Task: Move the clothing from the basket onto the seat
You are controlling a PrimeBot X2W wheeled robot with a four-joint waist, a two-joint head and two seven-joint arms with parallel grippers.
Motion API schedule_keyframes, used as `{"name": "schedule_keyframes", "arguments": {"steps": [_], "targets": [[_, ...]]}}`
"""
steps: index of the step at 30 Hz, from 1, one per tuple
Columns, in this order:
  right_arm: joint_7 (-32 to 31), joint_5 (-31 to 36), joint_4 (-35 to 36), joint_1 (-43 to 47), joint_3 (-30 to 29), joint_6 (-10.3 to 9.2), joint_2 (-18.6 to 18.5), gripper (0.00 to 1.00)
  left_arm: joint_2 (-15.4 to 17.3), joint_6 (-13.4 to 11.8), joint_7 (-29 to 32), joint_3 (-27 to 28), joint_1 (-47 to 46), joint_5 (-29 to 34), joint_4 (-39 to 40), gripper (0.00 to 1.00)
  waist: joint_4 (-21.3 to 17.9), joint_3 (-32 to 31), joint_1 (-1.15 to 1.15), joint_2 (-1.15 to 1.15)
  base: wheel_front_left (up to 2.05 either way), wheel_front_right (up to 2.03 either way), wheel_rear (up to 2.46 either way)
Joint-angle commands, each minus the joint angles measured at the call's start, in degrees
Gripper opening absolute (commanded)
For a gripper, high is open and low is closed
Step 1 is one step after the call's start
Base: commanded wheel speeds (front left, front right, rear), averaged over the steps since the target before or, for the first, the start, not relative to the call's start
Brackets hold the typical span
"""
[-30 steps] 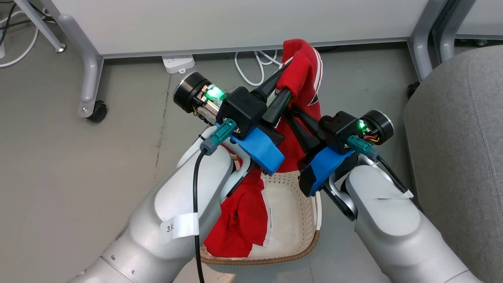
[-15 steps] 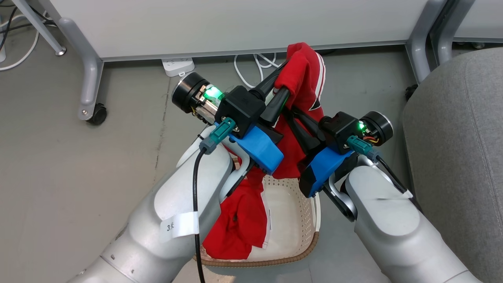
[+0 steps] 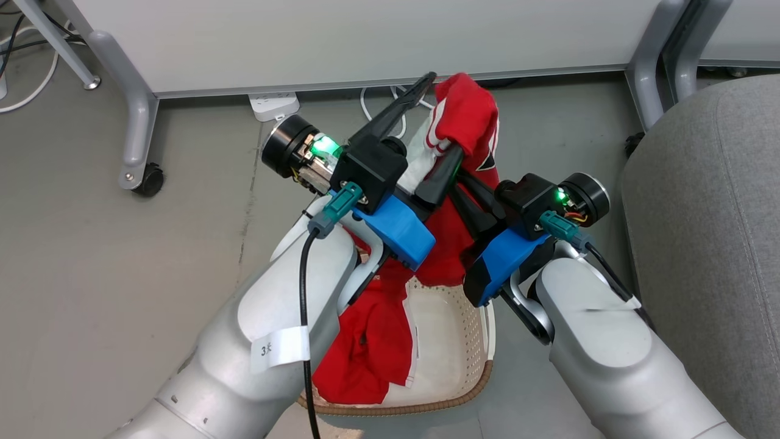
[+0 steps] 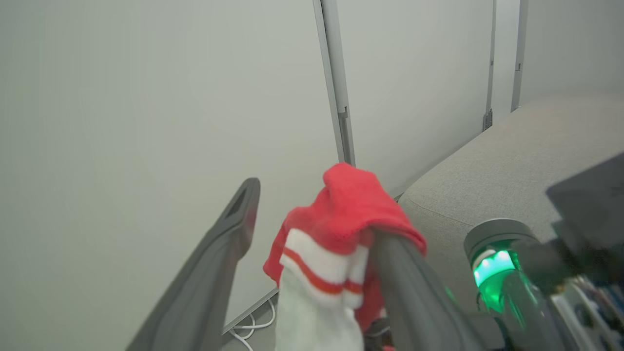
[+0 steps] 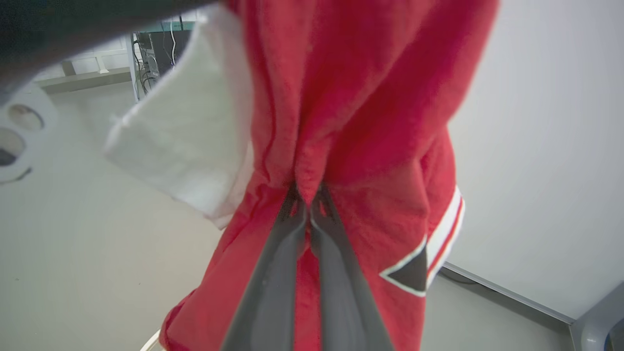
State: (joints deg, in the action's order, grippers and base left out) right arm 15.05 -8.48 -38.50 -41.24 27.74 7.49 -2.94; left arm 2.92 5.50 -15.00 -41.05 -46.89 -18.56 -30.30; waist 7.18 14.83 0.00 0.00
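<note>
One red garment [image 3: 466, 113] with white trim is lifted above the basket [image 3: 469, 341]. My right gripper [image 3: 464, 184] is shut on it; the right wrist view shows the fingertips pinched on a fold of the red fabric [image 5: 341, 122]. My left gripper [image 3: 442, 116] is open, and the garment's top end [image 4: 351, 204] lies draped over one of its fingers [image 4: 414, 292], the other finger standing apart. A second red garment [image 3: 365, 347] lies in the cream basket, partly hidden by my left forearm. The light-grey seat [image 3: 701, 213] is at the right.
A white panel on grey legs with castors [image 3: 140, 177] runs along the back. A power strip [image 3: 271, 103] and white cables lie on the floor under it. A second grey leg [image 3: 646, 79] stands near the seat's far corner. Bare grey floor spreads to the left.
My left gripper has opened: one finger swung away from the garment, whose white-banded end now flops over the other finger. The right gripper stays shut on the cloth.
</note>
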Motion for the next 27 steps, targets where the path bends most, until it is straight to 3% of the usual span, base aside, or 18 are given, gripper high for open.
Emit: {"name": "schedule_keyframes", "arguments": {"steps": [1, 11, 27], "targets": [[0.2, -0.09, 0.38, 0.5, -0.15, 0.01, 0.09, 0.0, -0.05, -0.29, -0.28, 0.35, 0.52, 0.47, -0.29, 1.0, -0.04, 0.04, 0.0, 0.0, 0.0, 0.0, 0.0], [0.21, -0.21, 2.43, 1.22, -1.45, 0.01, 0.08, 0.0, 0.01, -0.17, -0.27, 1.56, 1.2, 1.49, -2.15, 1.0, -1.02, 0.44, 0.0, 0.0, 0.0, 0.0, 0.0], [0.22, 1.62, 6.52, 3.01, -7.84, 0.01, 0.06, 0.0, 0.89, 0.4, -0.26, 3.29, 2.2, 3.62, -1.27, 1.0, -5.69, 2.08, 0.0, 0.0, 0.0, 0.0, 0.0]]}}
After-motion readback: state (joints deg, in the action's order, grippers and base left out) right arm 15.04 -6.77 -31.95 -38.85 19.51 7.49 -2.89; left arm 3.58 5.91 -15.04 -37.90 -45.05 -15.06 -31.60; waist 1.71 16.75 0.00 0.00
